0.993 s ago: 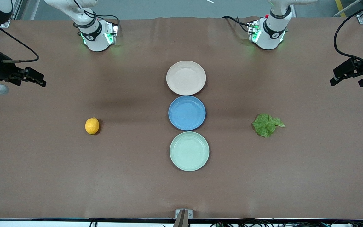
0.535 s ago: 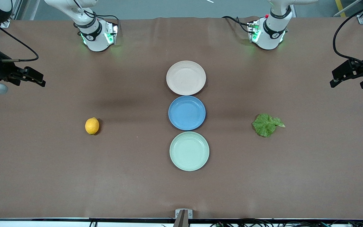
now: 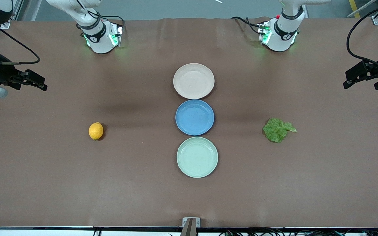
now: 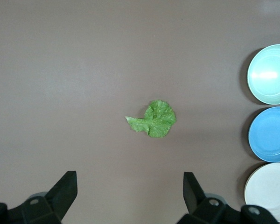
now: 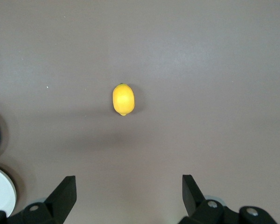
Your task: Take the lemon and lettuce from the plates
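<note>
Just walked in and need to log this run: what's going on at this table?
Nothing is being handled. The lemon and the lettuce lie on the bare table, none on the three plates in the middle: beige-pink plate, blue plate, mint plate. The right hand hangs open over the table's right-arm end, the left hand open over the left-arm end.

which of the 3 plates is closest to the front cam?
The mint green plate. It lies lowest in the front view, with the blue plate in the middle of the row and the beige-pink plate nearest the robot bases.
</note>
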### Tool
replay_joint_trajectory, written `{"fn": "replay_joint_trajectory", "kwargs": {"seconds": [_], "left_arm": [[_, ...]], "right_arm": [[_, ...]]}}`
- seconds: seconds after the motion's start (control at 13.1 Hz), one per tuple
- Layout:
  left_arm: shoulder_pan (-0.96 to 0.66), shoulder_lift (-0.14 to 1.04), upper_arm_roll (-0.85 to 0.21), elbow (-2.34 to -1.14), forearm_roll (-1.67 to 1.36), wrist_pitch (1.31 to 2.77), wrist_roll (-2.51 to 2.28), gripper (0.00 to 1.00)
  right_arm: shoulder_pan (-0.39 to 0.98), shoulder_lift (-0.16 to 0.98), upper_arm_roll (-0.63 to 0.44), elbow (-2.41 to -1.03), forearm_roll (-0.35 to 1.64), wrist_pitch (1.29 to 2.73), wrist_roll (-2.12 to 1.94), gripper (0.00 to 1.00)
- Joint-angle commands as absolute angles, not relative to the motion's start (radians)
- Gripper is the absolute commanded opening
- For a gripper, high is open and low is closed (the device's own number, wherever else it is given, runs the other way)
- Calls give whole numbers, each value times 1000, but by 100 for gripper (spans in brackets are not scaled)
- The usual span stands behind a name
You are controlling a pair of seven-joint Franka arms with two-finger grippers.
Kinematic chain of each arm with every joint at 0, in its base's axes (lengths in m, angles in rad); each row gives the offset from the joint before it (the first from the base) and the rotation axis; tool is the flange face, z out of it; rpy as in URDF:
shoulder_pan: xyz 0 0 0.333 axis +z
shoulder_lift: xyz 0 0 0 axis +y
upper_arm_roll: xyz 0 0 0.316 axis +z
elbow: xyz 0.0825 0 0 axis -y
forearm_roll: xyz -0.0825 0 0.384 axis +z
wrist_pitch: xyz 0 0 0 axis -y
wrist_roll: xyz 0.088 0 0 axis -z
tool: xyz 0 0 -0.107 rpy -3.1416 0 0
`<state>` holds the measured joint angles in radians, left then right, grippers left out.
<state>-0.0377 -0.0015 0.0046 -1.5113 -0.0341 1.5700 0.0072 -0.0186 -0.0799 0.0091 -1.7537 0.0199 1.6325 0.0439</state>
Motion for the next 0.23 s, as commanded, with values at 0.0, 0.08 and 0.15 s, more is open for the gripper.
{"fn": "replay_joint_trajectory", "kwargs": {"seconds": [0.0,0.08,0.15], "left_arm": [[-34,6,0,-1485,-21,1546,14,100],[-34,6,0,-1485,-21,1546,14,100],[-34,6,0,-1485,-21,1546,14,100]], "right_arm": [[-25,-112,17,-1786,3,1657,3,100],[-25,-112,18,-1786,3,1657,2,100],[-25,-112,17,-1786,5,1657,3,100]]}}
